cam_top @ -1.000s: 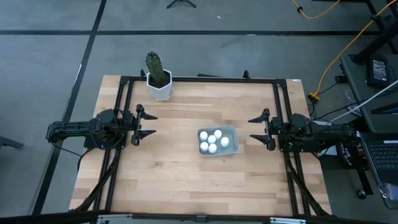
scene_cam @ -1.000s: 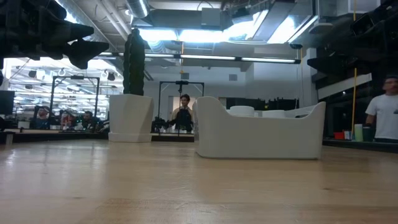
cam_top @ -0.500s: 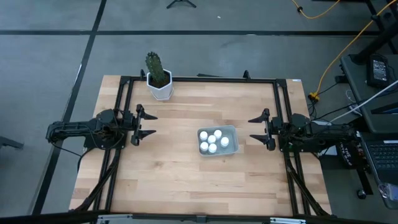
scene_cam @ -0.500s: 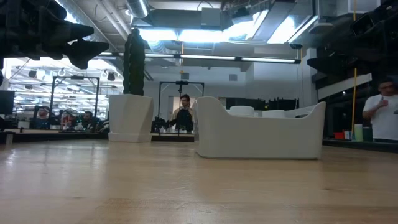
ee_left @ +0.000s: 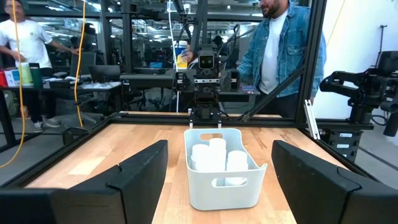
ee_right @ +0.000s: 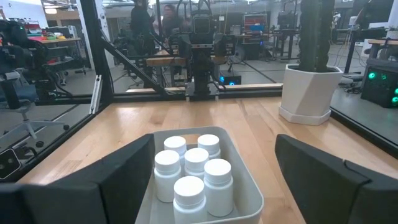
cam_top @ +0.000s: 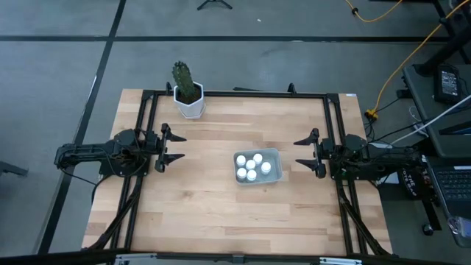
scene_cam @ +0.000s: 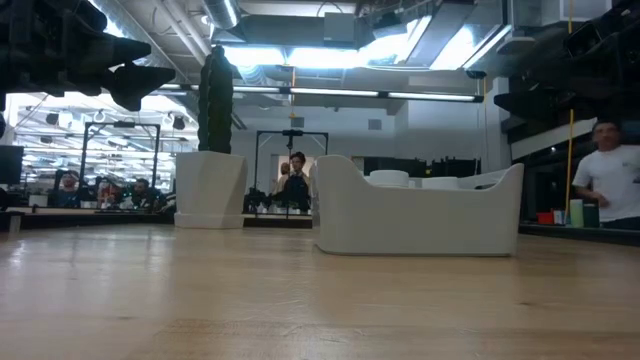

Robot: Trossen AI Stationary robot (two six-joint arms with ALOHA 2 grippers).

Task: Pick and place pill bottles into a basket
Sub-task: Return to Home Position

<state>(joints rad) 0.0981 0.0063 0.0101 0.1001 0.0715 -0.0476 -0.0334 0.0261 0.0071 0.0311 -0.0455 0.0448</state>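
I see the left gripper (cam_top: 176, 147) spread wide, holding nothing and touching nothing; it hangs over the table's (cam_top: 206, 213) edge at 9 o'clock, pointing toward 3 o'clock; in the left wrist view its two dark fingers (ee_left: 140, 171) stand far apart, with the basket showing between them farther off. The right gripper (cam_top: 299, 153) is likewise fully spread and empty; it sits at the 3 o'clock edge, pointing toward 9 o'clock, and its tips are near the basket's short side but apart from it.

The basket (cam_top: 257, 151) lies flat on the wood between the two grippers, a little toward 3 o'clock from the table's middle, closer to the right gripper and well apart from the left. The pill bottles (cam_top: 251, 168) stand upright inside it, packed close together toward its 9 o'clock end; in the right wrist view I count six white caps, some touching; I see no bottle on the table outside it.

At 11 o'clock, by the far edge, stands the white hexagonal pot (cam_top: 190, 105) with its green cactus (cam_top: 182, 77), well apart from the basket. Beyond the table, the low view shows a person in a white shirt (scene_cam: 610, 180) at the room's right; the left wrist view shows a person in a denim jacket (ee_left: 280, 50) behind the right arm.
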